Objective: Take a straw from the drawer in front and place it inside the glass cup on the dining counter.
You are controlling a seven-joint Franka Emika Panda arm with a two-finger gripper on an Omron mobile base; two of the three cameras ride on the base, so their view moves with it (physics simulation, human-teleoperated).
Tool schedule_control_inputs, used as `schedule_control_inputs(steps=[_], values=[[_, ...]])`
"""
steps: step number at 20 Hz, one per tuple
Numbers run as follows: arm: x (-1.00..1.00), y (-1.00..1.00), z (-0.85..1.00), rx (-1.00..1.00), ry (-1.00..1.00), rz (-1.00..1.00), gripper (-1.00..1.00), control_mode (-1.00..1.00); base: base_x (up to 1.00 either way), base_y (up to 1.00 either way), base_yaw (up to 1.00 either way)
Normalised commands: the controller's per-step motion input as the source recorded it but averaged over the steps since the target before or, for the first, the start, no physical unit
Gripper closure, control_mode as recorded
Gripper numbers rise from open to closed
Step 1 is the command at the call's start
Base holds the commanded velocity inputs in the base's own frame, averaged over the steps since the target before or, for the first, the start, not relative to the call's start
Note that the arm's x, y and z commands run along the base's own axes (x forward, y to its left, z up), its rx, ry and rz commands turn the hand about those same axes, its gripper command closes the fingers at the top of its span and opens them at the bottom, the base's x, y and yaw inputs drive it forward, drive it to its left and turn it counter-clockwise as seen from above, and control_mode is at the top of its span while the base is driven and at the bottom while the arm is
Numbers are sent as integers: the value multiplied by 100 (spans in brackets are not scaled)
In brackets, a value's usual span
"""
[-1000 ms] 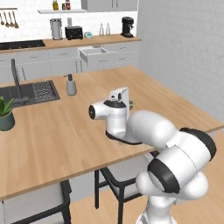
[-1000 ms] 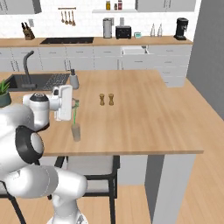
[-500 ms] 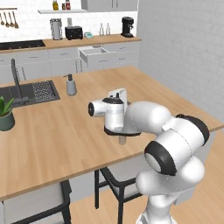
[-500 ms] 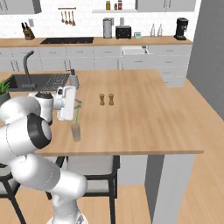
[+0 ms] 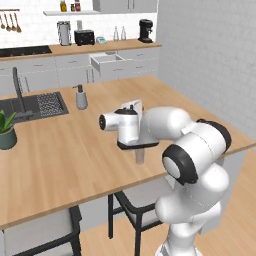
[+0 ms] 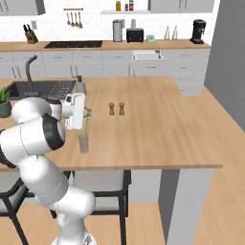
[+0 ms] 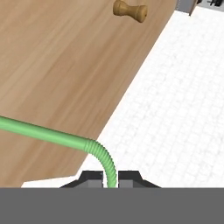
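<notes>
- My end effector [image 7: 110, 181] is clamping the green straw [image 7: 48, 134] between fully closed fingers, gripping it at the short end past the ribbed bend.
- In the hand view the long part of the straw is running off to the left edge, across the light-wood tabletop [image 7: 65, 65].
- In the right base view the straw [image 6: 85, 125] is hanging down from my hand, its lower end inside the glass cup [image 6: 84, 143].
- How deep it is sitting in the cup, I cannot tell.
- The glass cup [image 5: 140, 155] is standing upright near the front edge of the dining tabletop [image 5: 60, 150], directly under my hand.
- Two small brown salt and pepper shakers [image 6: 116, 108] are standing side by side further in on the tabletop [image 6: 158, 124], well apart from the cup.
- One shaker [image 7: 130, 10] is showing at the top of the hand view.
- The grey soap dispenser [image 5: 81, 97] is sitting just beside the built-in sink [image 5: 35, 105].
- A potted plant [image 5: 7, 131] is standing at the left end of the tabletop.
- The drawer [image 5: 108, 61] in the grey wall cabinets is standing pulled out, white inside visible.
- A coffee machine [image 5: 145, 30] is sitting on the wall counter behind.
</notes>
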Motion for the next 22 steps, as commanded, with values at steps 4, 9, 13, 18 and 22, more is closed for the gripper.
schedule_control_inputs(steps=[4, 9, 13, 18, 22], values=[[2, 8, -15, 0, 1, 0, 100, -100, 0, 0, 0], [-32, 2, -14, 0, 0, -1, 100, -100, 0, 0, 0], [-32, 0, -20, 0, 0, -3, 100, -100, 0, 0, 0], [-5, 0, -28, -1, 0, -4, 100, -100, 0, 0, 0], [0, -2, -25, -3, 0, -3, 100, -100, 0, 0, 0]])
